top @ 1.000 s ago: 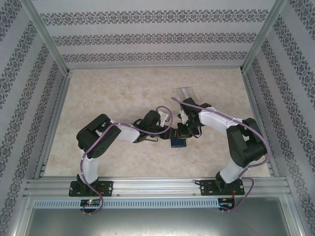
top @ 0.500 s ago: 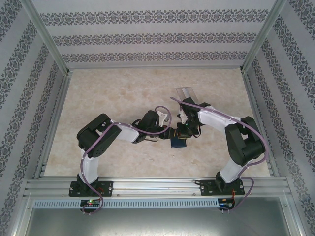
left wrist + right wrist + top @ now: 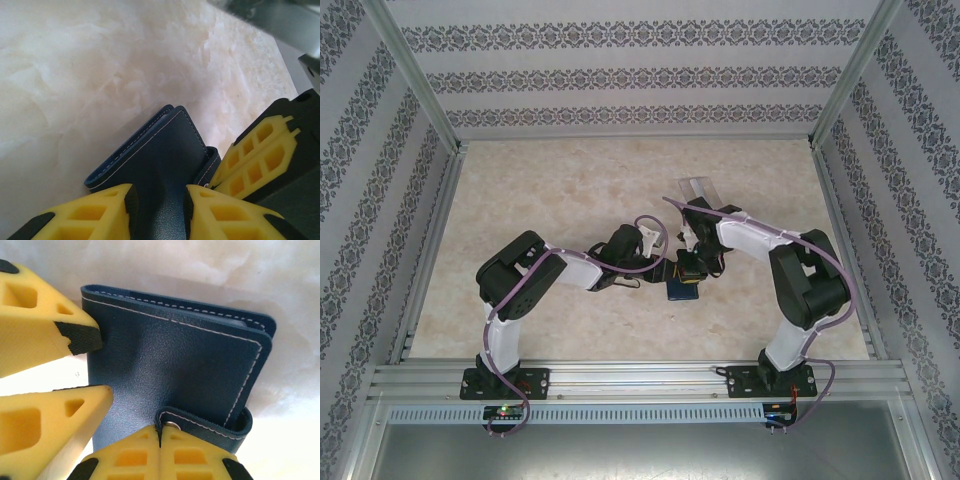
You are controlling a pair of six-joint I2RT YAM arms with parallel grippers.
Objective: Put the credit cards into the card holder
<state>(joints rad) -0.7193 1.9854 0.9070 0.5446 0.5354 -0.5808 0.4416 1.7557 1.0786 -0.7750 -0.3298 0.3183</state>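
Navy holder [image 3: 682,291]: folded shut, with white stitching along its edges; we see it mid-table, where the two arms meet, caught between both grippers.
Clasp tab [image 3: 210,426]: a narrow stitched strap that wraps round one edge of the holder, with its snap end lying against the right fingertips.
Left gripper [image 3: 159,200]: partly closed on the holder; its yellow fingers [image 3: 100,210] press the cover from either side, and the leather puckers slightly between them.
Right gripper [image 3: 160,452]: fingers brought fully together, tips touching the end of the tab; we cannot tell whether the tab is pinched between them.
Clear case [image 3: 698,188]: lies on the table beyond the right wrist, well apart from the holder.
Table [image 3: 540,190]: pale, marble-patterned surface inside a papered enclosure.
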